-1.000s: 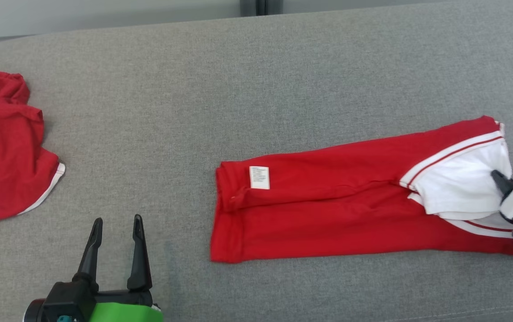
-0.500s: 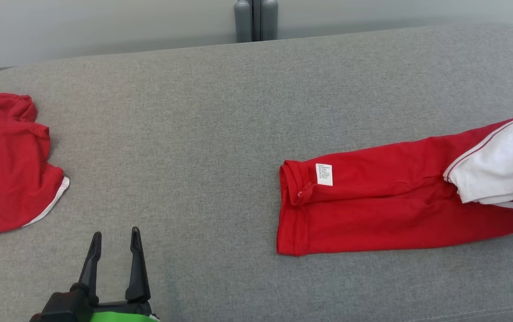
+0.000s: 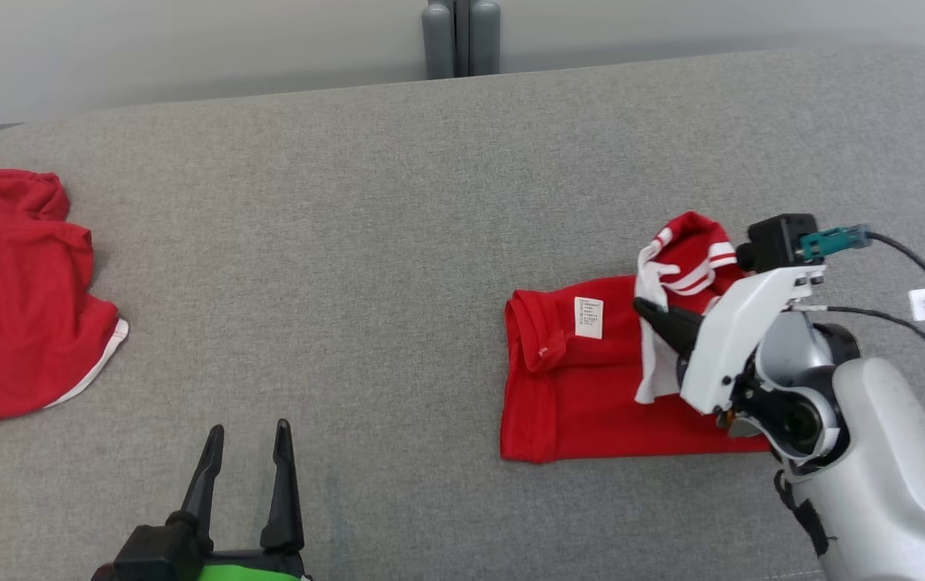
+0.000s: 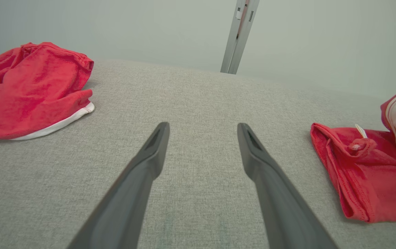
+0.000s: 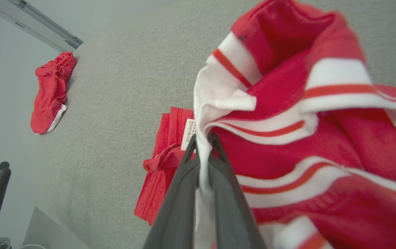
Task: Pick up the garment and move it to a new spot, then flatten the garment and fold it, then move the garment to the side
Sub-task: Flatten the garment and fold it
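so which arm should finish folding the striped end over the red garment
Right. The right gripper is shut on the garment at its striped end, raised above the rest; the left gripper is open over bare grey surface, apart from it.

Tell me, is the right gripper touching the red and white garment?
Touching. In the right wrist view the right gripper is shut on the garment, its white edge pinched between both fingers.

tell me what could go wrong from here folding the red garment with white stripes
1. The right gripper pinches only a thin white edge of the red cloth garment with white stripes; it may slip out mid-fold.
2. The lifted end is bunched, so it may land crumpled.
3. The open left gripper is off the cloth, so nothing pins the lower layer; it could drag.
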